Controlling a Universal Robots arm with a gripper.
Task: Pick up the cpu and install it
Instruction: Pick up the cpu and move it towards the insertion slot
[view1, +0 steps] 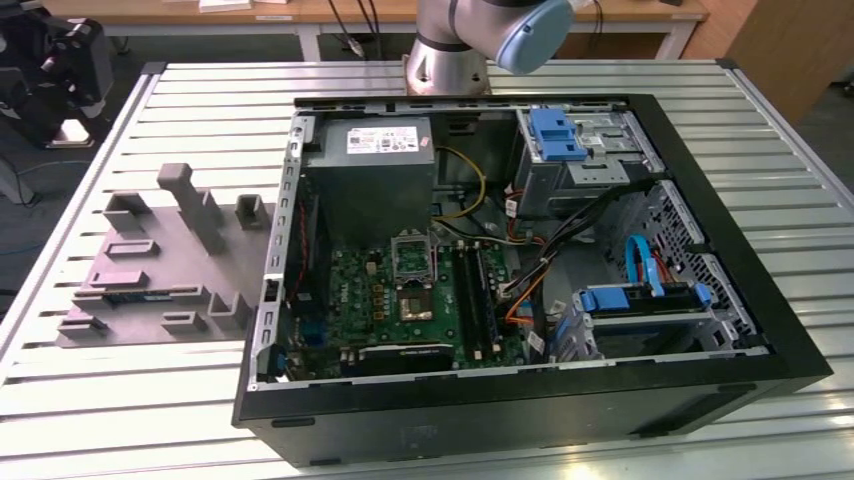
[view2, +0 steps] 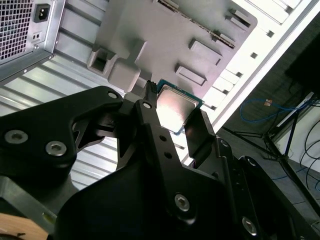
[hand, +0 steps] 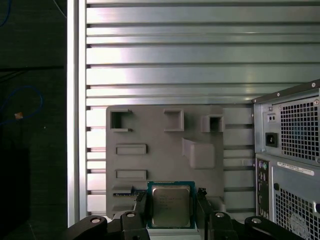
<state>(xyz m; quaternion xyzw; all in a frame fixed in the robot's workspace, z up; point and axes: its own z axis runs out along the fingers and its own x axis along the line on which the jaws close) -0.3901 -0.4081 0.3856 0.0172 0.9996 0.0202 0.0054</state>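
The cpu (hand: 171, 206) is a small square chip with a silvery top and a thin green rim. My gripper (hand: 171, 210) is shut on it, with one black finger (hand: 141, 205) on each side. In the second wrist view the cpu (view2: 176, 107) sits the same way in the gripper (view2: 175, 117), tilted, well above the grey holder tray (view2: 170, 35). In the exterior view the open PC case (view1: 747, 300) lies on its side, and the metal-framed socket (view1: 412, 258) shows on the green motherboard (view1: 374, 300).
The grey holder tray (view1: 160, 270) with raised blocks and pockets lies on the slatted metal table (view1: 120, 400), at the exterior view's left of the case. The arm's base (view1: 447, 60) stands behind the case. A grey power supply (view1: 380, 170), cables and blue drive brackets fill the case.
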